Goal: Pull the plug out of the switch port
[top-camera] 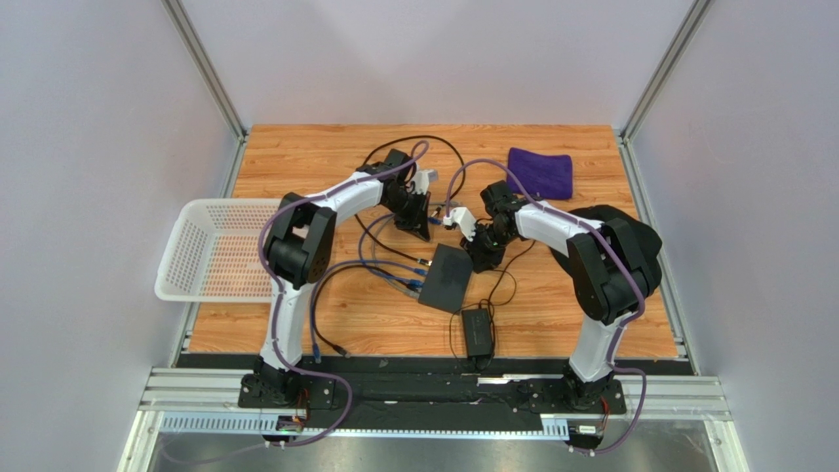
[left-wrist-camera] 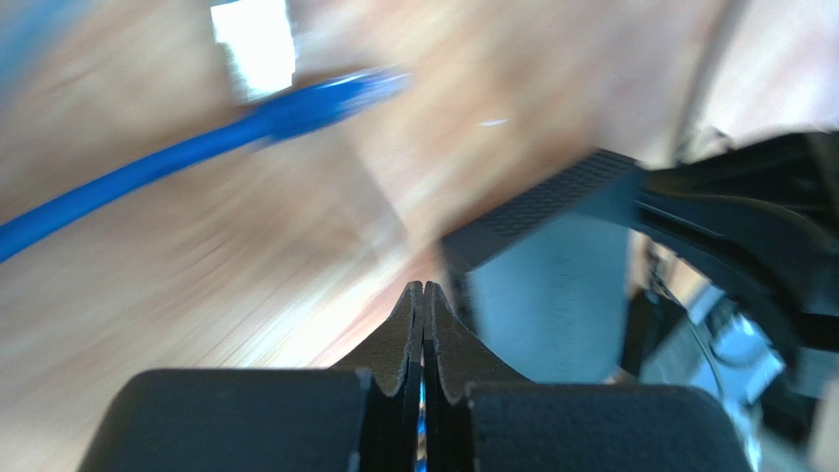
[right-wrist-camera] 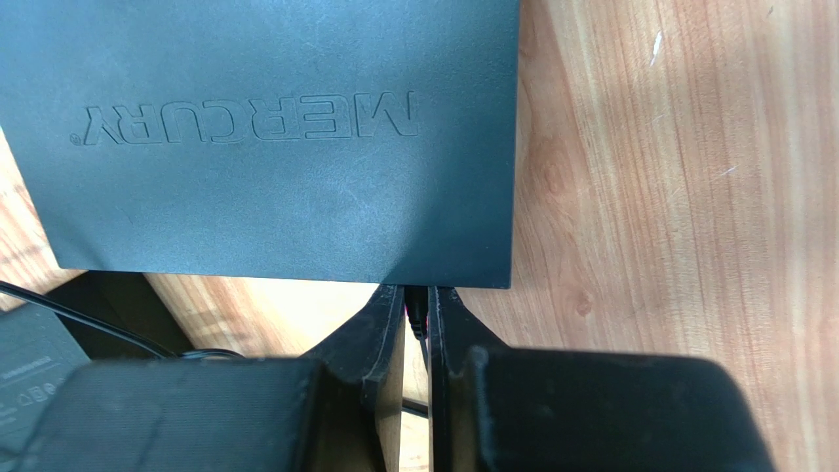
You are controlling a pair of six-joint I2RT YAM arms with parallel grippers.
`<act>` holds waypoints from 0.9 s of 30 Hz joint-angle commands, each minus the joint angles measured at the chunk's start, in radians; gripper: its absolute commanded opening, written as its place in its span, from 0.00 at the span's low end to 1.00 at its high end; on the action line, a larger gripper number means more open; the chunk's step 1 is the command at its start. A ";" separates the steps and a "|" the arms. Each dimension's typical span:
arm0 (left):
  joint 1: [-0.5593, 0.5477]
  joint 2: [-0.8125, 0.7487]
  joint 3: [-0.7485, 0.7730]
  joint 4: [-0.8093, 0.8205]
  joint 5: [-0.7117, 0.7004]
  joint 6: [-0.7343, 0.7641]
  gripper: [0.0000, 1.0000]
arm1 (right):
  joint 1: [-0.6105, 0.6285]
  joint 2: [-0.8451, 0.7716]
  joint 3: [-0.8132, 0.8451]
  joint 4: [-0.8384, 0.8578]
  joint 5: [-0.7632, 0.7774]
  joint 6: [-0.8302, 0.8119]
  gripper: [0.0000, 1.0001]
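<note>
The switch (top-camera: 445, 277) is a flat matte-black box lying mid-table, with blue cables (top-camera: 399, 273) running to its left edge. In the right wrist view it (right-wrist-camera: 266, 147) reads MERCURY. My right gripper (right-wrist-camera: 419, 297) is at its near edge, its fingers closed around a small black plug (right-wrist-camera: 419, 309) seated in that edge. In the top view this gripper (top-camera: 481, 258) is at the switch's right end. My left gripper (top-camera: 418, 224) hovers behind the switch with its jaws pressed together (left-wrist-camera: 423, 295). Its blurred wrist view shows a loose blue cable plug (left-wrist-camera: 340, 96) and the switch's corner (left-wrist-camera: 547, 285).
A black power brick (top-camera: 478, 331) with a thin cord lies in front of the switch and shows in the right wrist view (right-wrist-camera: 30, 364). A white basket (top-camera: 197, 208) overhangs the left table edge. A purple cloth (top-camera: 542, 172) lies at the back right.
</note>
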 commanded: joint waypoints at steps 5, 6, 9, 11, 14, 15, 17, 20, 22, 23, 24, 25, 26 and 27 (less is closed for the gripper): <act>0.074 -0.344 -0.321 0.200 -0.075 0.005 0.00 | -0.001 0.046 0.051 0.010 -0.055 0.061 0.00; 0.068 -0.407 -0.369 0.304 -0.057 0.015 0.00 | -0.001 0.055 0.057 0.010 -0.055 0.062 0.00; 0.012 -0.496 -0.501 0.441 -0.066 0.099 0.00 | -0.001 0.088 0.091 -0.015 -0.050 0.068 0.00; -0.031 -0.530 -0.565 0.491 -0.093 0.125 0.00 | -0.001 0.103 0.125 -0.038 -0.059 0.068 0.00; -0.074 -0.544 -0.620 0.541 -0.127 0.153 0.00 | -0.003 0.147 0.169 -0.104 -0.088 0.072 0.00; -0.082 -0.543 -0.628 0.555 -0.144 0.147 0.00 | -0.004 0.152 0.174 -0.116 -0.095 0.075 0.00; -0.097 -0.527 -0.637 0.558 -0.155 0.139 0.00 | -0.001 0.171 0.195 -0.138 -0.105 0.069 0.00; -0.125 -0.497 -0.628 0.563 -0.179 0.133 0.00 | -0.001 0.187 0.214 -0.154 -0.102 0.070 0.00; -0.142 -0.481 -0.619 0.563 -0.202 0.128 0.00 | -0.003 0.191 0.218 -0.159 -0.102 0.075 0.00; -0.148 -0.469 -0.616 0.548 -0.222 0.128 0.00 | -0.001 0.197 0.222 -0.162 -0.104 0.078 0.00; -0.165 -0.466 -0.607 0.529 -0.321 0.116 0.00 | -0.001 0.198 0.223 -0.168 -0.104 0.079 0.00; -0.170 -0.463 -0.605 0.514 -0.368 0.102 0.00 | -0.001 0.200 0.225 -0.171 -0.104 0.079 0.00; -0.170 -0.461 -0.611 0.508 -0.388 0.085 0.00 | -0.001 0.206 0.225 -0.174 -0.099 0.081 0.00; -0.170 -0.461 -0.625 0.508 -0.412 0.081 0.00 | -0.001 0.209 0.228 -0.179 -0.093 0.087 0.00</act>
